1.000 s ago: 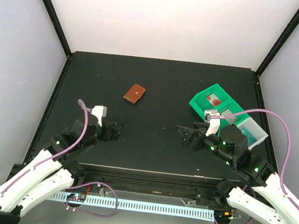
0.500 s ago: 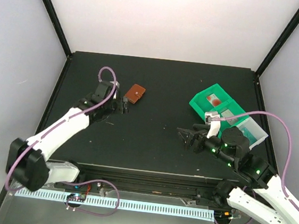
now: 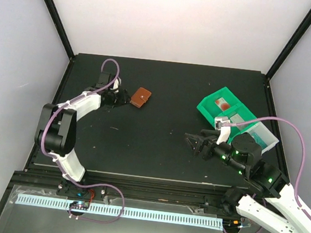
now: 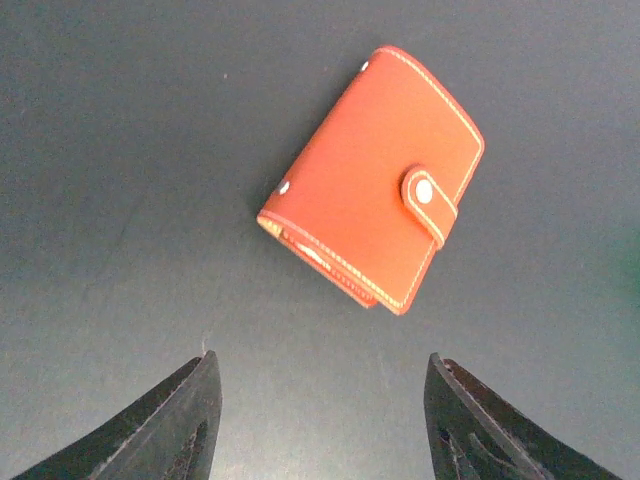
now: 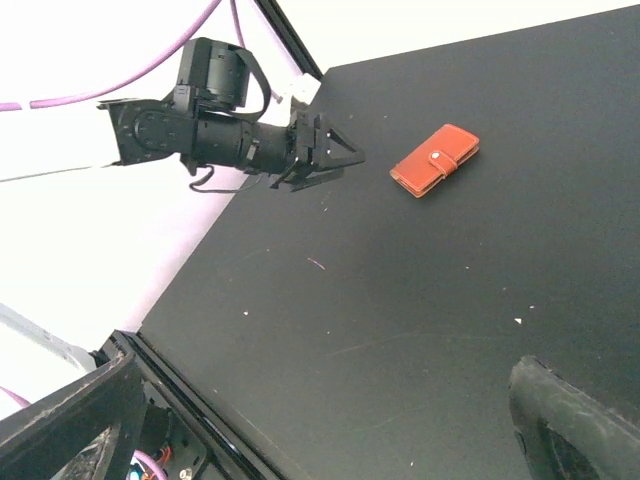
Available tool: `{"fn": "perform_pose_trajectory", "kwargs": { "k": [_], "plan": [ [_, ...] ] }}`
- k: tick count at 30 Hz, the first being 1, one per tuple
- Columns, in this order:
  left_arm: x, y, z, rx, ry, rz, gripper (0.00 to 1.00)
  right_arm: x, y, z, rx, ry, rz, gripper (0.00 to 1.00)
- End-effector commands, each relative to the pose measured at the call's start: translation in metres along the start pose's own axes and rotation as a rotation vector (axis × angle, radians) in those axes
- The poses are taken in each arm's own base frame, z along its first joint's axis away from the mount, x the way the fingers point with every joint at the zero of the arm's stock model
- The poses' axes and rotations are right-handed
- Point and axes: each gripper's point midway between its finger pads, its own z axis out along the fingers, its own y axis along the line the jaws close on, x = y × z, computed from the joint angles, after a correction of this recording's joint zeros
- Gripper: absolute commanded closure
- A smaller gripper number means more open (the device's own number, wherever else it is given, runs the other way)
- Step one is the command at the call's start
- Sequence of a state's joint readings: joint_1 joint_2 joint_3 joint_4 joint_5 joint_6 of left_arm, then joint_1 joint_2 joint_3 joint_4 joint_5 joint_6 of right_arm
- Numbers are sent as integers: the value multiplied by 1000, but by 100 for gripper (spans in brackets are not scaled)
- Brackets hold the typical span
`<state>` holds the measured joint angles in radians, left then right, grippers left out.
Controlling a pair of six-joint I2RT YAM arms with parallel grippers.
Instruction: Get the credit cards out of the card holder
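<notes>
Zero credit cards showing; finds card holder [image 4: 375,175] lying flat, tab snapped shut, just ahead of spread-wide left gripper [image 4: 320,362] and centred on its gap, seemingly lined up for a pinch; finds right gripper [image 3: 193,142] likewise unclenched, empty, well off, probably waiting to help.

You are seeing no readable text or numbers: the card holder [image 4: 375,180] is showing only plain leather, stitching and snaps, and the green tray [image 3: 205,109] is showing no legible print.
</notes>
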<state>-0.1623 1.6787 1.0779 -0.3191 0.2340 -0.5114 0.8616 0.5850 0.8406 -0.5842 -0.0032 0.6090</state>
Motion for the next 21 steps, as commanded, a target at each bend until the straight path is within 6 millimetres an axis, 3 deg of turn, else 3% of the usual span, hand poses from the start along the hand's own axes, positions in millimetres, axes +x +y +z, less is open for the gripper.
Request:
{"fn": "perform_pose_trajectory", "kwargs": {
  "k": [1, 10, 21],
  "plan": [
    [-36, -9, 12, 83, -73, 15, 42, -2, 2, -2, -12, -5, 20, 0],
    [-53, -1, 50, 151, -36, 21, 45, -4, 2, -4, -3, -5, 20, 0],
    [-51, 7, 78, 161, 21, 11, 49, -3, 3, -2, -12, -7, 23, 0]
  ]
}}
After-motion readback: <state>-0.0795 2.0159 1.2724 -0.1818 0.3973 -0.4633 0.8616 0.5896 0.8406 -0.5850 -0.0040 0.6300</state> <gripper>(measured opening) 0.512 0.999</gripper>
